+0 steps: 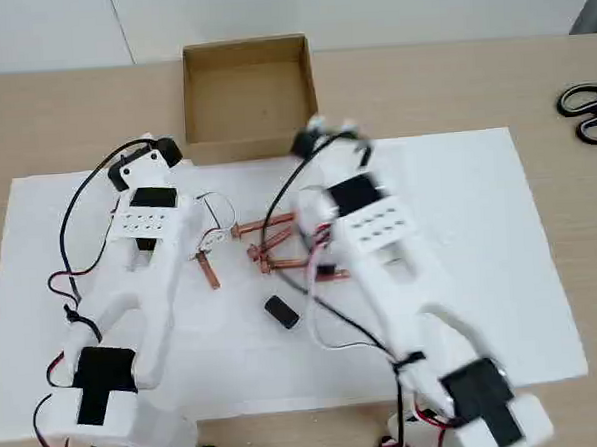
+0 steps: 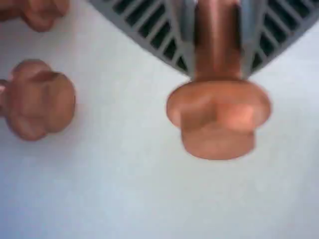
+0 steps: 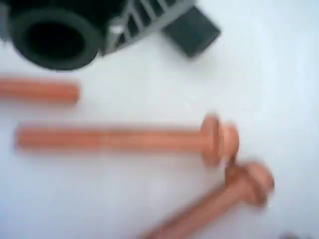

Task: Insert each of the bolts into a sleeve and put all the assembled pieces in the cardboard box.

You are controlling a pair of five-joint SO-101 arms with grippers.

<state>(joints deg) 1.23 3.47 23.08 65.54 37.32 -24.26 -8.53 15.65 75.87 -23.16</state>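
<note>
My left gripper is shut on the shank of a copper bolt, whose head hangs just above the white paper. In the high view this left gripper and its bolt are left of the loose bolts. My right gripper is shut on a black sleeve, bore facing the camera, just above the loose bolts. A second black sleeve lies on the paper in front of them. The open cardboard box stands at the table's back.
A white paper sheet covers the work area. Scissors lie at the far right on the bare table. Two more bolt heads lie near the left gripper. The right arm hangs over part of the bolt pile.
</note>
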